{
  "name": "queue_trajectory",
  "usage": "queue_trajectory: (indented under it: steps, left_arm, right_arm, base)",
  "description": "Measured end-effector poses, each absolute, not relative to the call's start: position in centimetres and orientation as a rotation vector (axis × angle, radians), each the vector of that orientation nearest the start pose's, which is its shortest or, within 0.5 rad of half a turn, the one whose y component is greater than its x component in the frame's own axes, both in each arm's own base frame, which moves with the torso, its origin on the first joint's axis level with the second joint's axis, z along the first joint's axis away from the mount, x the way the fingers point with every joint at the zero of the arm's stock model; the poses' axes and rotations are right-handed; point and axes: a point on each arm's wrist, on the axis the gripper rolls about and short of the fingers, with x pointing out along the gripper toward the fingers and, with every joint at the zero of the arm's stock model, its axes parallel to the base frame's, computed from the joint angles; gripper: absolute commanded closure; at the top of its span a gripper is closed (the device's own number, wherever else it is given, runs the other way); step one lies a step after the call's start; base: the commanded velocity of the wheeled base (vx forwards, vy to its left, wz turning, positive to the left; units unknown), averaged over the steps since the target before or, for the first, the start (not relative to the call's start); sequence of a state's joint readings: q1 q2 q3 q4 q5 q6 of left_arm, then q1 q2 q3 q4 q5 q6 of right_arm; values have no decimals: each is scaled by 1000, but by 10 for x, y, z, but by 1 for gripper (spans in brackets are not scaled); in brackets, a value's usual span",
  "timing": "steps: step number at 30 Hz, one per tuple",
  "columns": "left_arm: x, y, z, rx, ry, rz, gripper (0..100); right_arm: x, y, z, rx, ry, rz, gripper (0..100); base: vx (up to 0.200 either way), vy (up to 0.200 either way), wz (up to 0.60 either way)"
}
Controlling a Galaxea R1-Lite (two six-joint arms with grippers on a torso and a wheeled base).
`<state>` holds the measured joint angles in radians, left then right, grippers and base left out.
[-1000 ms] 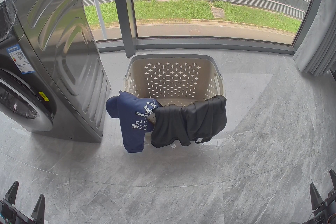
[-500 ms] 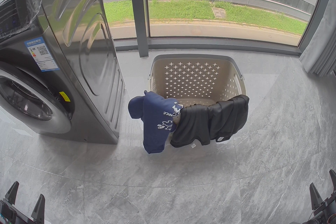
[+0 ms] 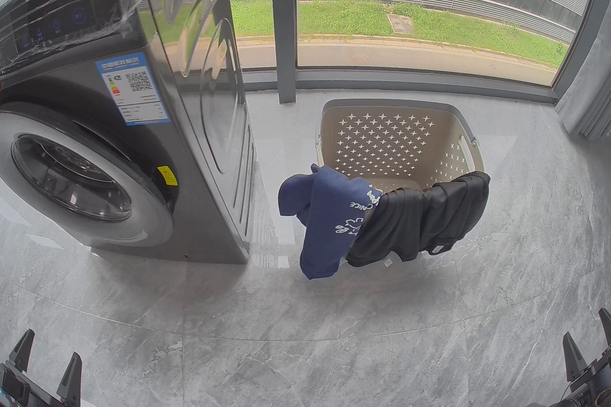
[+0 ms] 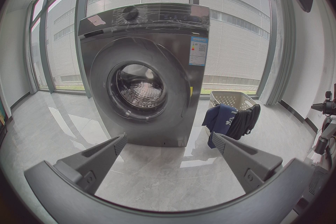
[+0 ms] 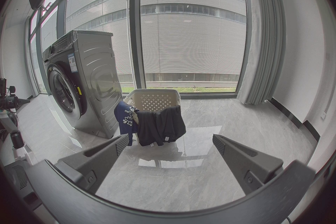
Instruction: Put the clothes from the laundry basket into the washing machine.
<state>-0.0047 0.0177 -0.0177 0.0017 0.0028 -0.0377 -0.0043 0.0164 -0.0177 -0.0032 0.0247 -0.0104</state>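
Head view: the laundry basket (image 3: pixel 394 135) stands just beside the washing machine (image 3: pixel 191 109), with a navy top (image 3: pixel 328 224) and a black top (image 3: pixel 420 220) draped over its near rim. Left wrist view: the left gripper (image 4: pixel 168 139) is spread wide and empty, facing the machine. Right wrist view: the right gripper (image 5: pixel 168 139) is also spread wide and empty, facing the basket.

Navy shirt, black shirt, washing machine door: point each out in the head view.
Navy shirt (image 3: pixel 328 217): head view, middle of the hanging fabric.
Black shirt (image 3: pixel 417 220): head view, middle of the draped fabric.
Washing machine door (image 3: pixel 71 176): head view, its round glass.
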Motion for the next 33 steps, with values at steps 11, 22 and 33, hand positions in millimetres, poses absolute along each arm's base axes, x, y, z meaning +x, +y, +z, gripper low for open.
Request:
queue_trajectory:
  steps: [11,22,33]
  left_arm:
    - [-23,0,81,-39,1,-2,0]
    - [-23,0,81,-41,1,-2,0]
    - [-23,0,81,-41,2,-2,0]
  right_arm:
    - [-23,1,81,-10,-4,20,0]
    - [-23,1,81,-10,-3,21,0]
    - [-23,1,81,-10,-4,21,0]
  base:
    - [0,200,0]
    - [0,127,0]
    - [0,0,0]
